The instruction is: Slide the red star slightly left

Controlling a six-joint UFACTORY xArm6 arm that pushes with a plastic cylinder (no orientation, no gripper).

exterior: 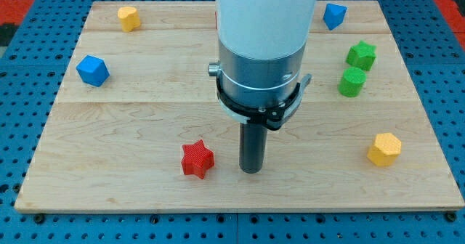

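The red star lies on the wooden board in the lower middle of the view. My tip rests on the board just to the star's right, a small gap apart, at about the same height in the view. The arm's white and grey body rises above the tip and hides part of the board's top middle.
A blue block sits at the left, a yellow block at the top left. A blue block is at the top right. Two green blocks stand at the right, a yellow hexagonal block at the lower right.
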